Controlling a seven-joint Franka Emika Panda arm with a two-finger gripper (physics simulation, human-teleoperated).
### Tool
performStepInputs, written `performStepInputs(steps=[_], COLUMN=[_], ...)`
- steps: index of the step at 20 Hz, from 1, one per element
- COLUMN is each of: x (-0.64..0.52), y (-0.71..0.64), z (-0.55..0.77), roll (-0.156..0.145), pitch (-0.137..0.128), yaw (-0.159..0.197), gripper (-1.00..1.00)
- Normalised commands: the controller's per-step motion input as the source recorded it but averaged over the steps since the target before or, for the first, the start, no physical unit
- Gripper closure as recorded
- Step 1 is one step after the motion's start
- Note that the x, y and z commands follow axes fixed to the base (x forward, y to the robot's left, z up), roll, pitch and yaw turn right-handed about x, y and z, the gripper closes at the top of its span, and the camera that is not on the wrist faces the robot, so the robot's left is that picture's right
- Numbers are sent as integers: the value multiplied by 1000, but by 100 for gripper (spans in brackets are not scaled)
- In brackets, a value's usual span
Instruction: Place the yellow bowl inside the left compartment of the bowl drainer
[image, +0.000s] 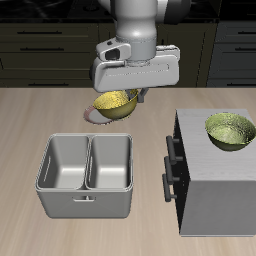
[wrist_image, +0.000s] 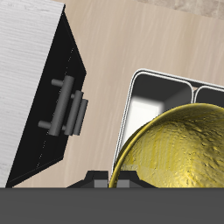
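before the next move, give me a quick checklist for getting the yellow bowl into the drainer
1. Bowl held: ok. The yellow bowl hangs tilted under the hand, off the table.
2. Grip firmness: cannot tell. Only the finger tips show beside the bowl's rim in the wrist view.
3. Bowl over the drainer: not ok. It is farther back than the tub.
4. Compartments free: ok. Both look empty in the exterior view.
5. Height to pass the rim: ok. The bowl seems above it.
6. Nearby obstacles: ok. The cabinet with the green bowl stands beside the drainer, not in the path.
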Motion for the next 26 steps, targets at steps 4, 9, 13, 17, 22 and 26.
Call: performStepInputs(steps=[4, 9, 13, 17, 22, 26], x=[76, -33, 28, 47, 68, 69], y=[-47, -129, -111, -90, -52, -100], z=[-106, 27, -17, -114, -73, -215], roll=[-3, -36, -17, -13, -7, -9], pitch=[10, -3, -6, 12, 5, 26], yaw=[0, 5, -2, 11, 8, -5], gripper=[100, 100, 100, 100, 100, 100])
